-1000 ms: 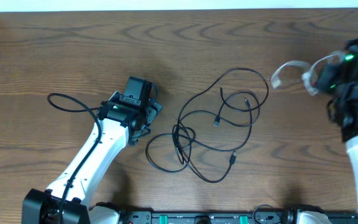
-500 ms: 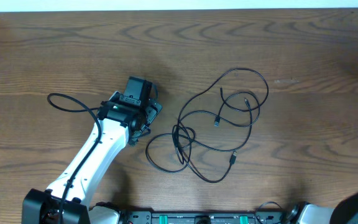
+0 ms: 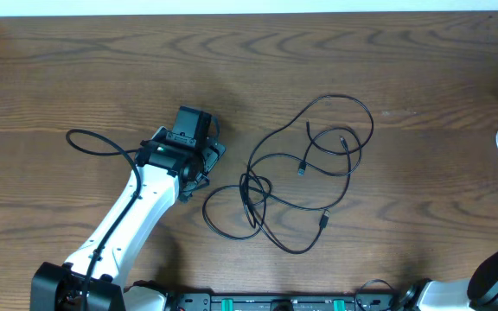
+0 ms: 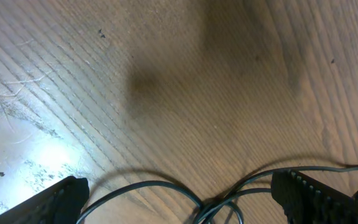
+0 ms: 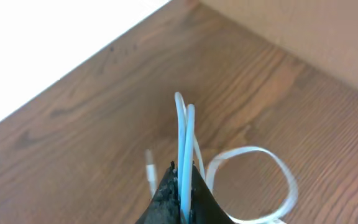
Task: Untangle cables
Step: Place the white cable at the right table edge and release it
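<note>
Field notes: we read this as a robotics lab bench. We see a bare wood-grain table [image 3: 76, 69], a white-cased left arm [image 3: 124, 220] rising from its near edge, a black mounting rail [image 3: 258, 304] with green fittings there, and a plain pale strip [image 3: 232, 7] beyond the far edge.

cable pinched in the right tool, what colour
White cable, clearest in the right wrist view.

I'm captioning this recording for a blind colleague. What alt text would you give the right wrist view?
The right gripper is shut on a white cable, with two strands of it rising side by side from the closed black jaws. Another loop of the same cable curls to the right against the wooden table, and a blurred end shows just left of the jaws.
</note>
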`<state>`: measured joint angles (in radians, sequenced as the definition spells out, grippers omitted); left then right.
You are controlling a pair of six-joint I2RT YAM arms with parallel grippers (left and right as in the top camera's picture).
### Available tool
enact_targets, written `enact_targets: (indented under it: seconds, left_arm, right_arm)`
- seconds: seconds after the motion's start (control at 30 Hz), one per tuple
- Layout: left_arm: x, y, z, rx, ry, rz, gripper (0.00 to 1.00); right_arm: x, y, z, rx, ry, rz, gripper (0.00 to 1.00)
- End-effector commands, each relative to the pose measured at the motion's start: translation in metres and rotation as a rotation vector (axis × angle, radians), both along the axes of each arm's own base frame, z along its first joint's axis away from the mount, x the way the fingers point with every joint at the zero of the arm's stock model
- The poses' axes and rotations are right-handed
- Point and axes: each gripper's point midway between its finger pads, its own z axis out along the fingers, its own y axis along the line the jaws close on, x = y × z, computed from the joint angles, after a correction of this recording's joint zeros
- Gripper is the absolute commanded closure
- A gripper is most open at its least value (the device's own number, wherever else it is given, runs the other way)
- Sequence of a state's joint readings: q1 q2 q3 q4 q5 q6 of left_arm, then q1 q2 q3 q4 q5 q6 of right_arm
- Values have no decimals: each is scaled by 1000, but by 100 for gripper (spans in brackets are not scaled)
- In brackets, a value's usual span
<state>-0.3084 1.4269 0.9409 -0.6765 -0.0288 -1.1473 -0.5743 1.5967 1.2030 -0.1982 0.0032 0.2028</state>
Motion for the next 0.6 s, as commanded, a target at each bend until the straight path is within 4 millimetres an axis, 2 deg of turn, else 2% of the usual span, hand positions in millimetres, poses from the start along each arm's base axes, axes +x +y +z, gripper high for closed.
enact_targets:
  seconds: [0.0, 0.13, 0.33, 0.5, 0.57]
  left_arm:
    - [2, 3, 4, 9, -13, -2, 2]
    - [2, 2, 4, 8, -14, -2, 2]
    - [2, 3, 4, 9, -13, -2, 2]
    - [2, 3, 4, 9, -13, -2, 2]
    - [2, 3, 4, 9, -13, -2, 2]
  right_arm:
    - [-6, -4, 18, -19, -30, 2, 99]
    - [-25, -20, 7, -14, 31, -71, 97]
    - [-69, -67, -15, -58, 155, -288, 86]
    - [-85, -84, -44, -18, 221, -337, 78]
    - [-88, -87, -57, 3, 245, -345, 71]
